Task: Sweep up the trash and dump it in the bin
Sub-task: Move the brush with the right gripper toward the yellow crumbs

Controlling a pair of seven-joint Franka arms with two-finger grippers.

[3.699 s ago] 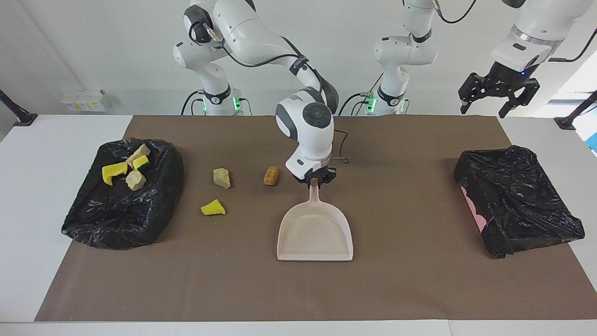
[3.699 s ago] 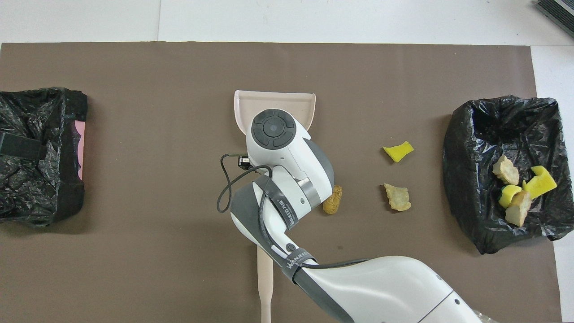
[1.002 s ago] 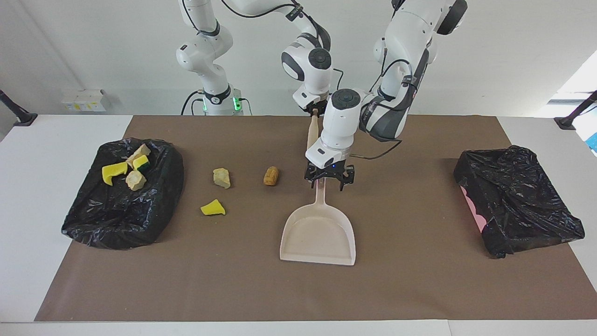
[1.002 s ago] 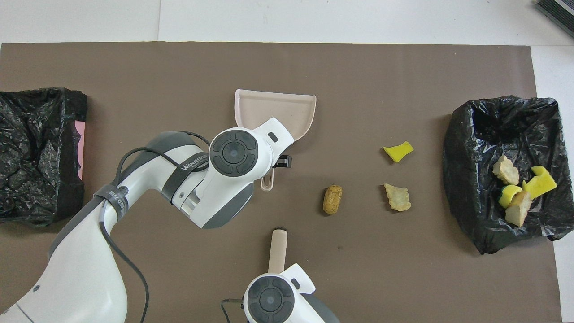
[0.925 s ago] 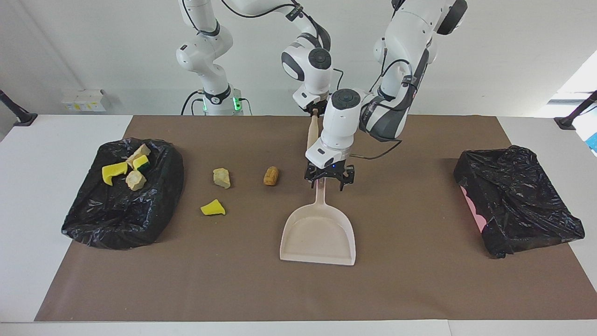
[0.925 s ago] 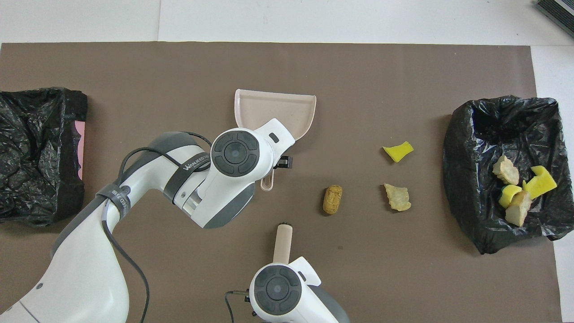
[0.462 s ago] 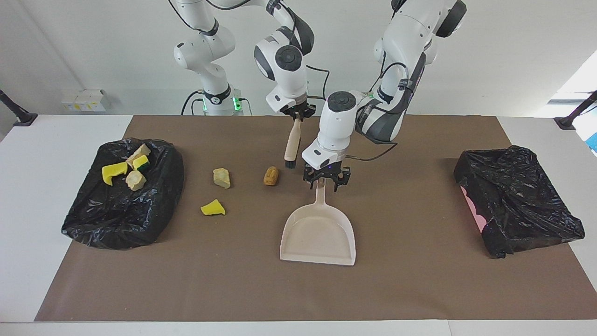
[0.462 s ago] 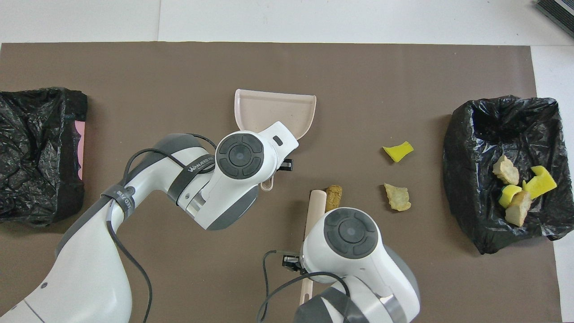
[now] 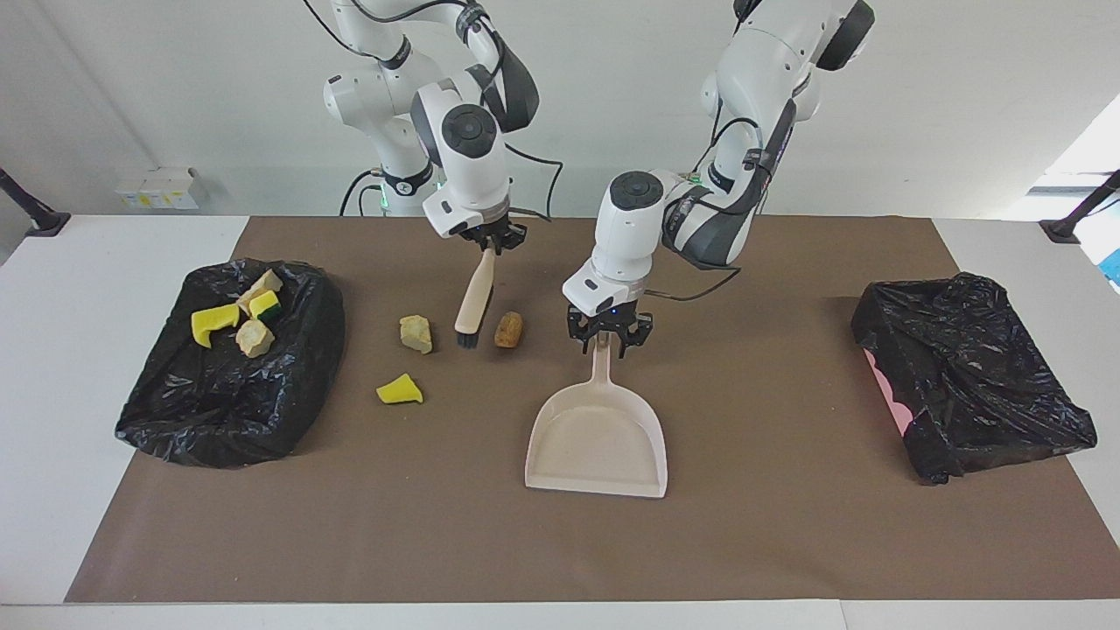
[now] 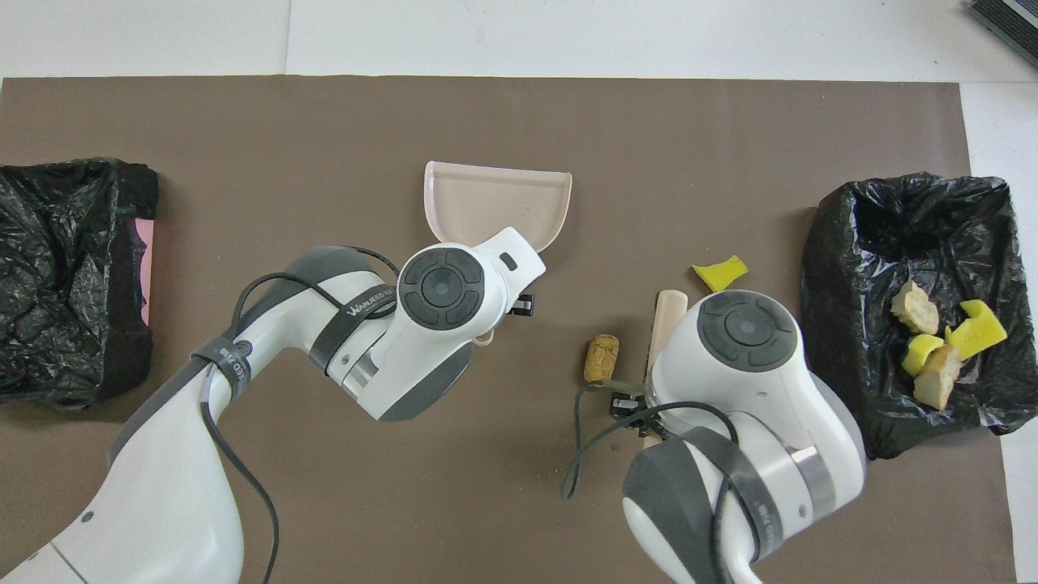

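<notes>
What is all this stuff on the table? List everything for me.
Binned trash: four pieces, yellow and beige, in the trash bin.
Beige chunk: one, on the mat.
Yellow sponge piece: one, on the mat.
Cylinder: one, orange-brown, beside the brush.
Trash bin: one, black-bagged, right arm's end.
Other bin: one, black-bagged, left arm's end.
Dustpan: one, beige, mid-mat.
Brush: one, beige, black bristles.
Mat: one, brown.
Right gripper: holds the brush.
Left gripper: at the dustpan's handle.

Two white arms [image 9: 752, 61] with dark grey joint caps, black cables and black pincers.
</notes>
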